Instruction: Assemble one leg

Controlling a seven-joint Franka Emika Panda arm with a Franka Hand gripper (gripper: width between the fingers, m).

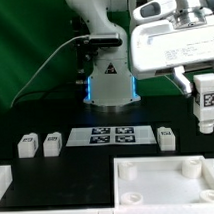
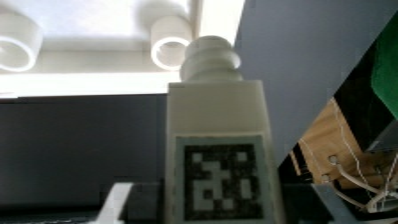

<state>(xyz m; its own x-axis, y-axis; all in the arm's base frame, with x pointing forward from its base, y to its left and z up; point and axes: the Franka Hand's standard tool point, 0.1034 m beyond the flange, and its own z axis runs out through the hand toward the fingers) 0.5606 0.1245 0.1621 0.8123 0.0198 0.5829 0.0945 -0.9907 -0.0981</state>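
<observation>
My gripper (image 1: pixel 197 87) is at the exterior view's upper right, high above the table, and is shut on one leg (image 1: pixel 205 104), a small white block with a black-and-white tag. In the wrist view the held leg (image 2: pixel 217 140) fills the middle, tag facing the camera and its round peg end pointing toward the white panel (image 2: pixel 98 20) and its round sockets. Three more legs lie on the table: two at the exterior view's left (image 1: pixel 26 146) (image 1: pixel 52 144) and one at the right (image 1: pixel 166 138). The large white panel (image 1: pixel 148 194) lies at the front.
The marker board (image 1: pixel 114 135) lies flat in the middle of the table, in front of the robot base (image 1: pixel 109 85). A white bracket piece (image 1: pixel 4 181) stands at the front left edge. Green cloth hangs behind.
</observation>
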